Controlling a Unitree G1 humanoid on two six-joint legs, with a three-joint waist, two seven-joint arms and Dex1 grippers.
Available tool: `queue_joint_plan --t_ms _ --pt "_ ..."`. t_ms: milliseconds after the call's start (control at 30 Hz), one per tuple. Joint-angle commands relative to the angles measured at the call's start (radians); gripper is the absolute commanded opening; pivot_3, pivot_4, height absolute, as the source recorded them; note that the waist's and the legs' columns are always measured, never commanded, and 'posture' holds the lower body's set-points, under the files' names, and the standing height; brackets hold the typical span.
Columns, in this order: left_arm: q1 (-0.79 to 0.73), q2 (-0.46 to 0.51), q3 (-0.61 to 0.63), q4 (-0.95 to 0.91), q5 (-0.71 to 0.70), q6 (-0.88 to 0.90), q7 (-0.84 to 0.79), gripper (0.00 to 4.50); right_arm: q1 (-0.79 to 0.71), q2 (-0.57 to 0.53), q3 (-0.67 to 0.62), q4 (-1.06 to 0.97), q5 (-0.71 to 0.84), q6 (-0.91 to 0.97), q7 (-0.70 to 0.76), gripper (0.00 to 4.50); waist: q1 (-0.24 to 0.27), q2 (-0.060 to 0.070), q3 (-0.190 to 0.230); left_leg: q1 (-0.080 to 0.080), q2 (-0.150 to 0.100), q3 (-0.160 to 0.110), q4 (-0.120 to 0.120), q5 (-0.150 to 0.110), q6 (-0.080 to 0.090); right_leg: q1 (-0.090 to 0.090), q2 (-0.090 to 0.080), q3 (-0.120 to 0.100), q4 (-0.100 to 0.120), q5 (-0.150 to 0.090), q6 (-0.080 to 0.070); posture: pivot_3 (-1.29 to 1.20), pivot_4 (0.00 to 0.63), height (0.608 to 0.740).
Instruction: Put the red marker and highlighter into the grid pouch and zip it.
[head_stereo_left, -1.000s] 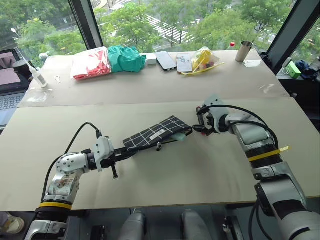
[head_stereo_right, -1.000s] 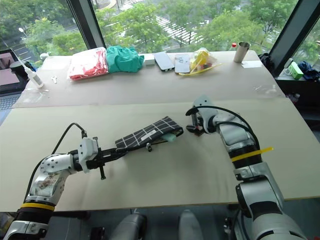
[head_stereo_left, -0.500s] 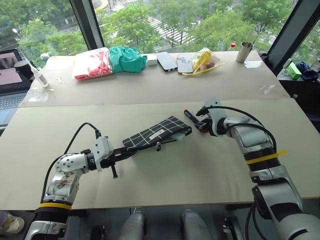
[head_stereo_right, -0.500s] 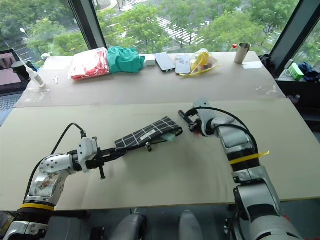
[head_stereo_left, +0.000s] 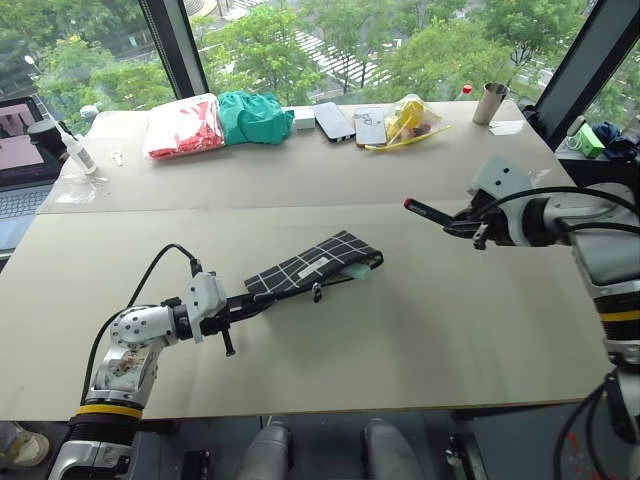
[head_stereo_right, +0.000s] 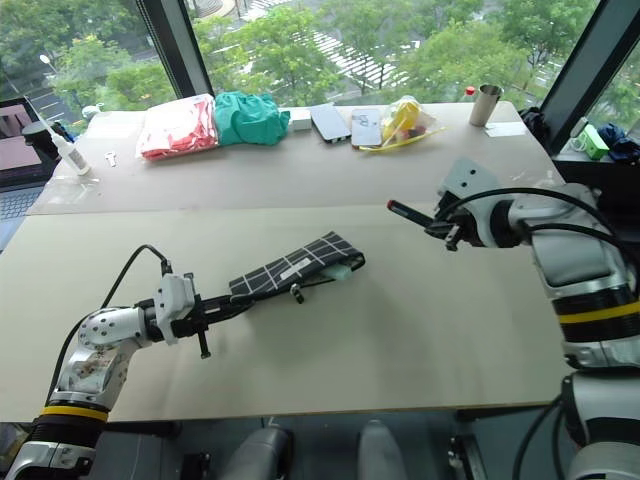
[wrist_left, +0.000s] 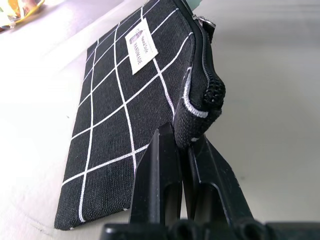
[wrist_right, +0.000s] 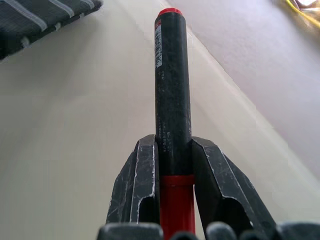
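The grid pouch (head_stereo_left: 310, 265) lies slanted on the near table, black with white lines and a white label (wrist_left: 140, 46). My left gripper (head_stereo_left: 245, 305) is shut on its near end by the zipper, fingers (wrist_left: 162, 165) pinching the fabric. The highlighter (head_stereo_left: 360, 270) shows as a pale green tip at the pouch's far end. To the right of the pouch, my right gripper (head_stereo_left: 462, 225) hangs above the table, shut on the red marker (wrist_right: 171, 75). The marker (head_stereo_left: 425, 210) points back toward the pouch.
The far table carries a red packet (head_stereo_left: 183, 127), a green cloth (head_stereo_left: 252, 115), two phones (head_stereo_left: 340, 122), a yellow bag (head_stereo_left: 408, 115) and a metal cup (head_stereo_left: 488, 102). A laptop (head_stereo_left: 15, 150) and a small bottle (head_stereo_left: 75, 150) stand at the far left.
My right gripper shut on the red marker beside the pouch's far end, then lifted it up and away to the right. The left gripper and pouch stayed put.
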Motion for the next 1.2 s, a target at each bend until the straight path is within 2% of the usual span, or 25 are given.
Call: queue_joint_plan --t_ms 33,533,833,1200 --pt "-0.007 0.006 0.013 -0.016 -0.013 -0.019 -0.002 0.0 0.041 -0.062 -0.032 -0.171 0.091 -0.047 0.148 0.55 -0.001 0.0 0.0 0.0 0.0 0.0 0.0 0.0 0.0 0.0 0.0 0.0 0.0 0.0 0.0 0.0 0.15 0.74" --pt "-0.003 0.008 0.015 -0.027 -0.013 -0.011 0.004 0.0 0.072 0.026 0.12 -0.42 0.095 0.067 0.119 0.55 0.008 0.0 0.0 0.0 0.0 0.002 0.0 0.0 0.0 0.0 -0.001 0.001 -0.001 0.0 0.0 0.0 0.15 0.74" --pt "-0.007 0.005 0.011 -0.023 -0.013 -0.011 0.0 0.0 -0.042 0.109 0.223 -0.261 -0.018 0.063 0.068 0.55 0.004 0.0 0.0 0.0 0.0 0.002 0.0 0.0 0.0 -0.001 0.0 0.001 -0.001 0.0 0.0 0.0 0.15 0.74" --pt "-0.002 0.002 0.008 -0.025 -0.011 -0.013 0.002 0.0 -0.052 0.095 0.181 -0.237 0.008 0.04 0.126 0.55 0.004 0.0 0.0 0.0 0.0 0.001 0.0 0.0 0.0 -0.001 -0.001 0.0 -0.001 0.0 0.0 0.0 0.15 0.74"
